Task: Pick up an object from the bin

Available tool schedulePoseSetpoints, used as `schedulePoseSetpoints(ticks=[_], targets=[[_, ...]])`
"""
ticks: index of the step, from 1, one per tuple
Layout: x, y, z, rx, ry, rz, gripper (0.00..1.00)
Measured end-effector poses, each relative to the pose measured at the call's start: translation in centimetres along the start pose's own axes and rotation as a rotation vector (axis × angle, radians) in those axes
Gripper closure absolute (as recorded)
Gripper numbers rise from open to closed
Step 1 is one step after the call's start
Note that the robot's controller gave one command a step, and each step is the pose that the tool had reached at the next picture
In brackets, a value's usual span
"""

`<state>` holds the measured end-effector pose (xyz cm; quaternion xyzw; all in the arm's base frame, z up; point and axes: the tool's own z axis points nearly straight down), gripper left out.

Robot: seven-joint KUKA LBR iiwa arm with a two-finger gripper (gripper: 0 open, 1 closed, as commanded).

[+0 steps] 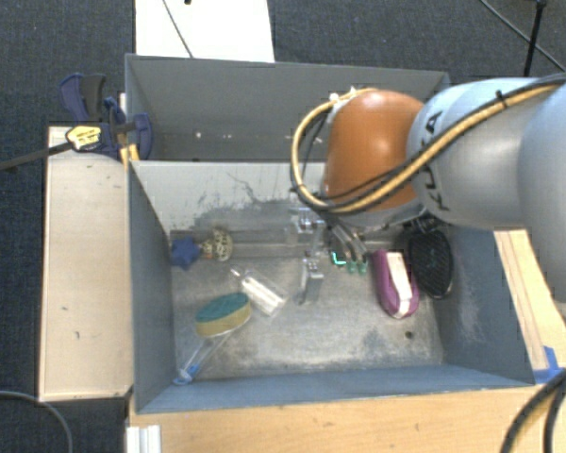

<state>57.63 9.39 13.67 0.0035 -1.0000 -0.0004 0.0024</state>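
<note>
Nearest candidate: clear-and-white tube (260, 293), small, lying flat and diag. on the floor mid-bin, just left of the gripper (310, 289) in the camera view. Gripper hangs low over bare floor betw. that tube and a purple-and-white oval item (394, 286) to its right. Nothing visibly held. Jaw state: can't tell, since the wrist w/ its orange cover (373, 149) hides the gap. Just front-left of the tube sits a teal-topped yellow pad (223, 313) on a clear handle w/ a blue tip, pointing to the front-left corner; pad and tube look touching or nearly so. Further left, by the back wall: blue piece (200, 248) w/ a brass-coloured knob. Far right, beside the purple item: black oval mesh-like thing (430, 261). Judgement: step in hand = line up and descend. To do it well, prob. shift over the tube, turn the wrist so the jaws close across its short axis, centre on it, and keep off the pad so it isn't nudged or pinched too. The bin (151, 300) floor is flat, so go right down before closing
</note>
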Motion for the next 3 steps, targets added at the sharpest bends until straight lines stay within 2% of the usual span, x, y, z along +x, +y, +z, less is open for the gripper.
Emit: schedulePoseSetpoints(ticks=[1, 2, 3], targets=[[2.6, 8.7, 5.5, -0.002, -0.002, -0.178, 0.0], [2.4, 8.3, 5.3, 0.0, -0.006, -0.166, 1.0], [3.0, 9.1, -10.4, -0.001, -0.016, -0.169, 1.0]])
